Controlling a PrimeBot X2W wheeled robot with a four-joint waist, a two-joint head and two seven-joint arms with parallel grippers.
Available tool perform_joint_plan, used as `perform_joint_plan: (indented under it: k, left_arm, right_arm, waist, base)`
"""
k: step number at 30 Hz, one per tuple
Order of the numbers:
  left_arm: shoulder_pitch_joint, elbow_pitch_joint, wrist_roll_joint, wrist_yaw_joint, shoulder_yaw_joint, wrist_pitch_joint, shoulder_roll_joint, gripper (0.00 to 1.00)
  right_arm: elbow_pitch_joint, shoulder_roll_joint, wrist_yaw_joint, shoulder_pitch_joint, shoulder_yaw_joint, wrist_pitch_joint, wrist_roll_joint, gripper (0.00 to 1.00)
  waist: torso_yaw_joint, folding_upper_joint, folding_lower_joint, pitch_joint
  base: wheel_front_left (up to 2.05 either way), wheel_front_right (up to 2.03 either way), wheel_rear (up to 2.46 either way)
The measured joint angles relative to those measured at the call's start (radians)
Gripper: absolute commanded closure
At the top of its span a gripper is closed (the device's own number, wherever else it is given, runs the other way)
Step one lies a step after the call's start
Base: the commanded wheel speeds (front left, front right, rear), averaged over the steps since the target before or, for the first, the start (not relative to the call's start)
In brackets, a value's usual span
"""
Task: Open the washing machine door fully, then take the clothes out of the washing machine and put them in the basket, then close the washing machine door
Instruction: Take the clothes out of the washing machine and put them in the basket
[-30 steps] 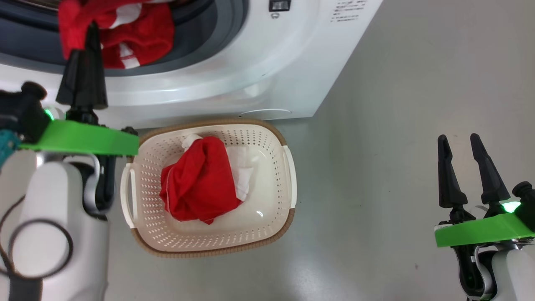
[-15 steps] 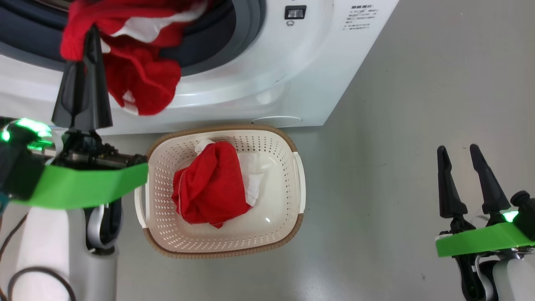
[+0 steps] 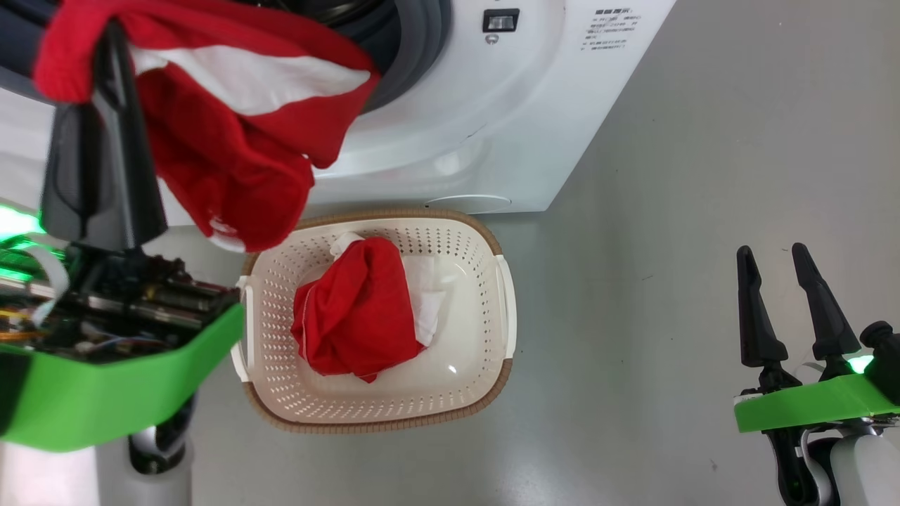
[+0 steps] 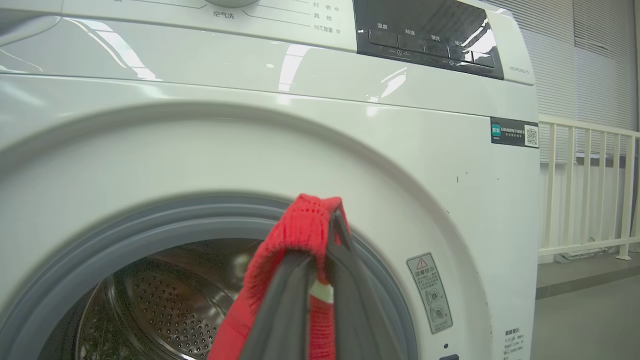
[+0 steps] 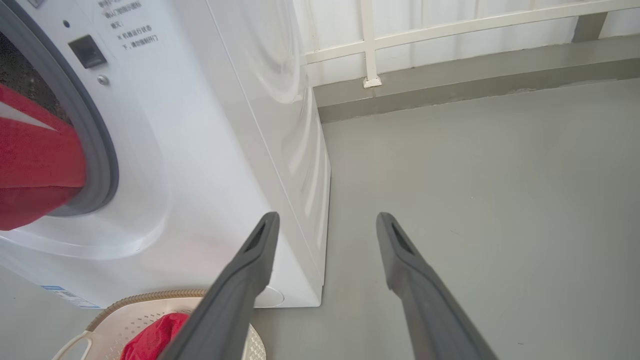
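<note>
My left gripper is shut on a red garment with a white patch, which hangs in front of the washing machine opening and down over the basket's far left corner. In the left wrist view, the fingers pinch a red knitted edge before the grey ring and steel drum. The cream basket stands on the floor against the machine with another red garment inside. My right gripper stands open and empty over bare floor to the right. The washing machine door is out of view.
Grey floor stretches to the right of the machine and basket. A white railing on a low step runs behind the machine's right side. The right wrist view catches the basket at its lower left.
My left gripper has drawn back from the opening, pulling the red garment out of the drum until it hangs above the basket's corner. The head view shifted slightly. The right arm stayed still.
</note>
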Motion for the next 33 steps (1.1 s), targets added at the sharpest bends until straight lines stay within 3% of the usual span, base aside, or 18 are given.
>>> perform_joint_plan:
  k: [3, 9, 17, 33]
  left_arm:
    - [0.020, 0.030, -0.001, 0.000, -0.009, 0.000, -0.002, 0.94]
    - [0.063, 0.189, -0.019, 0.000, -0.031, 0.000, -0.003, 1.00]
    - [0.094, 0.434, -0.040, 0.000, -0.063, 0.000, -0.003, 1.00]
    - [-0.007, 0.844, -0.044, 0.000, -0.154, 0.001, -0.005, 1.00]
  right_arm:
    - [-0.001, 0.000, 0.000, 0.000, 0.000, 0.000, 0.000, 0.00]
    - [-0.002, 0.000, 0.000, -0.001, 0.001, 0.000, 0.000, 0.00]
    - [-0.006, 0.001, 0.000, -0.005, 0.002, 0.000, 0.000, 0.00]
    - [-0.021, 0.002, 0.000, -0.051, 0.003, 0.000, 0.000, 0.00]
  waist:
    - [0.001, 0.0000, -0.0001, 0.004]
    - [-0.001, 0.0000, 0.0000, 0.015]
    - [-0.008, 0.0000, 0.0000, 0.045]
    - [-0.026, 0.0000, 0.0000, 0.141]
  base:
    - [0.00, 0.00, 0.00]
    - [0.00, 0.00, 0.00]
    - [0.00, 0.00, 0.00]
    - [0.00, 0.00, 0.00]
